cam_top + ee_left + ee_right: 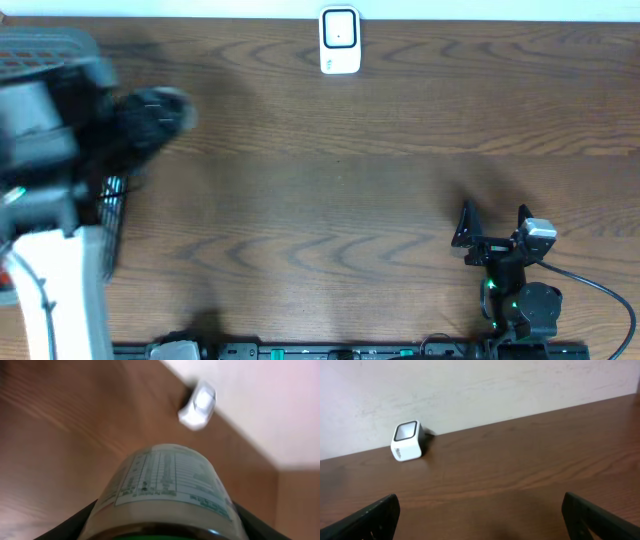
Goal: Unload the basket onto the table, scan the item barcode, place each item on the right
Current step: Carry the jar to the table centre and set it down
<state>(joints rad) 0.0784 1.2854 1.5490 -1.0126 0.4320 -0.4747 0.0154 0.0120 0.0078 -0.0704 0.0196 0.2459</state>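
- Gripping the bottle [167,477] in the left hand [165,527], one dark finger on each side, so as not to drop it.
- Holding the bottle up off the tabletop [330,200], well to the left of the scanner [340,42] and nearer the front edge.
- Pointing the bottle toward the scanner, small and blurry up ahead in the left wrist view, likely to line it up.
- Showing the side of the label with small print and a box of facts; no barcode lines to see there, so maybe on another side.
- Resting the right hand [495,228] wide open and empty, far to the right of the scanner and close to the front edge, out of the way.
- From the right wrist, a clear look at the scanner by the back wall, dark window tilted up, set that way to read a code held in front.
- Left to do, by the look of it: bring the bottle closer to the scanner and turn it until the barcode faces the window.
- Careful: round, smooth bottle, easy to slip in the hand when turned.
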